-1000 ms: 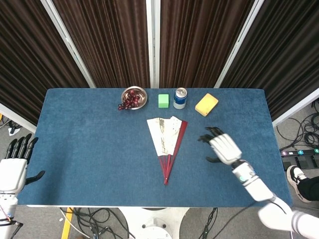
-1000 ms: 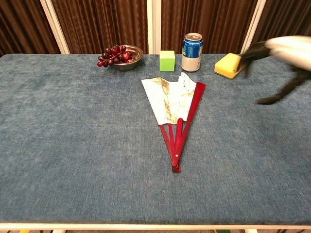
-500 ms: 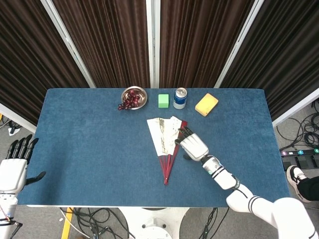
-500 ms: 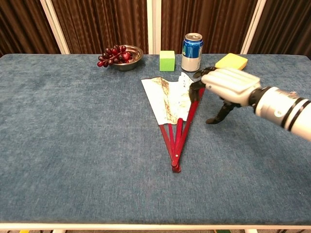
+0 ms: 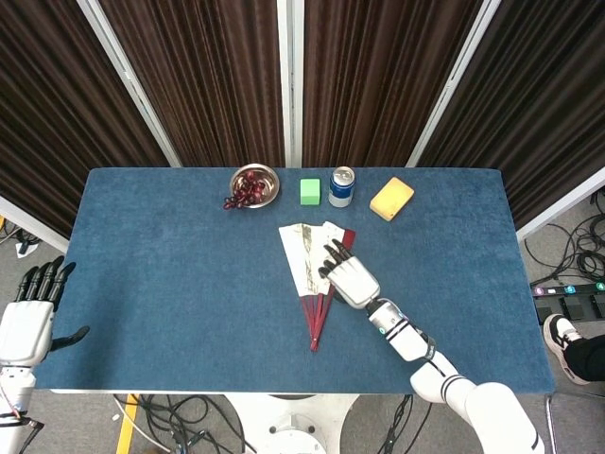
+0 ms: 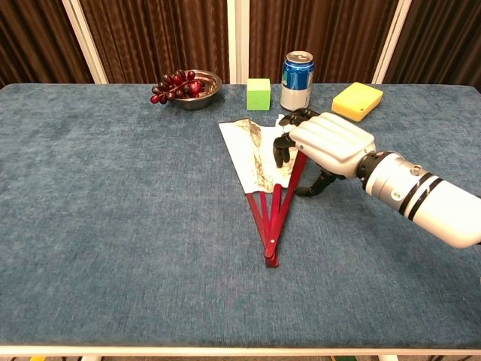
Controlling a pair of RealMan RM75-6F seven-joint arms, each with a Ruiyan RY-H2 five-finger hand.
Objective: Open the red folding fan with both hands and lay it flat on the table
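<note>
The red folding fan (image 5: 310, 257) lies partly spread on the blue table (image 5: 170, 284), its pale leaf (image 6: 254, 154) pointing to the back and its red pivot toward the front. My right hand (image 5: 348, 277) hovers low over the fan's right side. Its fingers (image 6: 284, 143) bend down onto the leaf beside the red outer stick, and the thumb reaches down on the stick's right. Whether it touches is unclear; it holds nothing. My left hand (image 5: 28, 317) hangs off the table's left edge, fingers spread and empty, seen only in the head view.
Along the back stand a metal bowl of grapes (image 6: 184, 86), a green cube (image 6: 258, 94), a blue can (image 6: 297, 71) and a yellow sponge (image 6: 358, 100). The can and cube are just behind the fan's top edge.
My right hand swept in from the right side of the table to the fan's right edge and lowered its fingers onto it. The fan and left hand stayed put.
</note>
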